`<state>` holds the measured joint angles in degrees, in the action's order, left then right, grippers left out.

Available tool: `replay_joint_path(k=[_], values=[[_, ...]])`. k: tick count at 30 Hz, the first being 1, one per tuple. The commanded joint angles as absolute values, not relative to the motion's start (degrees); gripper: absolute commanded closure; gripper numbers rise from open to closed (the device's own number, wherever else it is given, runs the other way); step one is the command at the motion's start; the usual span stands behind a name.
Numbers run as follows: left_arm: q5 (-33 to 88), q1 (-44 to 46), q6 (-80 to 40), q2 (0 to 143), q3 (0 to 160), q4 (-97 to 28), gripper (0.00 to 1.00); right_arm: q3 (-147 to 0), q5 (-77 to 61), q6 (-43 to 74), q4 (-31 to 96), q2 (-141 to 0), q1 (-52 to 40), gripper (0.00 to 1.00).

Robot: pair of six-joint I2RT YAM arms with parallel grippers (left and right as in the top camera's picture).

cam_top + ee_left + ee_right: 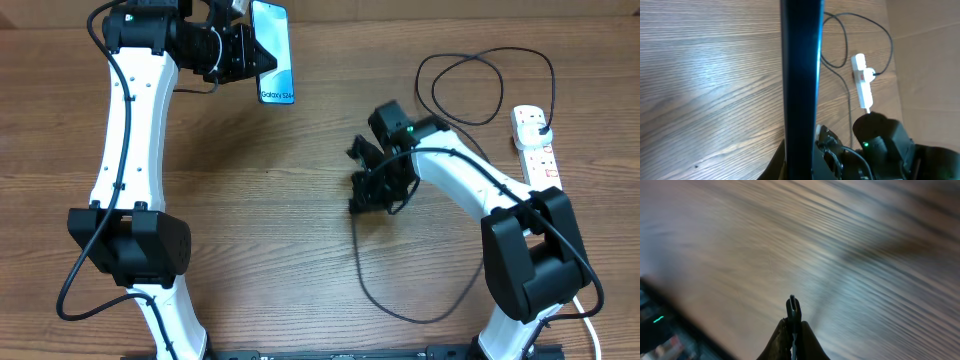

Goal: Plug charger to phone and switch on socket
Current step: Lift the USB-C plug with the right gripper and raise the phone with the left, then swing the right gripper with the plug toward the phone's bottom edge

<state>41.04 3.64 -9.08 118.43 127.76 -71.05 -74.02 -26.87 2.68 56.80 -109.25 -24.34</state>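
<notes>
At the table's 11 o'clock, seen from overhead, we find the left claw (250,48) clamped on the phone (275,60), which sits on its 3 o'clock side. Near centre, the right claw (362,190) pinches the charger (357,250), its cable trailing toward 6 o'clock. The socket (537,150) lies at 3 o'clock. From the left wrist we see the phone edge-on. From the right wrist, badly blurred, we see the fingers (782,340) together on the connector tip, which pokes out at 12 o'clock.
</notes>
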Motion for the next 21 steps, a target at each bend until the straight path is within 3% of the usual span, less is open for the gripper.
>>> replay_joint_path(k=[1, 3, 8, 13, 21], values=[[39.9, 3.3, -8.8, 118.0, 128.3, -70.9, 0.96, -71.0, -17.3, 10.9, 55.0, -108.2, -24.0, 0.96], [39.9, 3.3, -8.8, 118.0, 128.3, -71.0, 0.96, -69.3, -14.2, 13.7, 53.6, -108.2, -24.1, 0.94], [39.9, 3.3, -8.8, 118.0, 128.3, -71.8, 0.96, -67.7, -10.9, 16.5, 51.3, -108.3, -24.1, 0.66], [39.9, 3.3, -8.8, 118.0, 128.3, -72.3, 0.96, -67.7, -13.4, 18.0, 50.3, -108.3, -24.1, 0.57], [39.9, 3.4, -8.8, 118.0, 128.3, -72.3, 0.96, -67.7, -18.1, 18.1, 49.3, -108.4, -24.3, 0.57]])
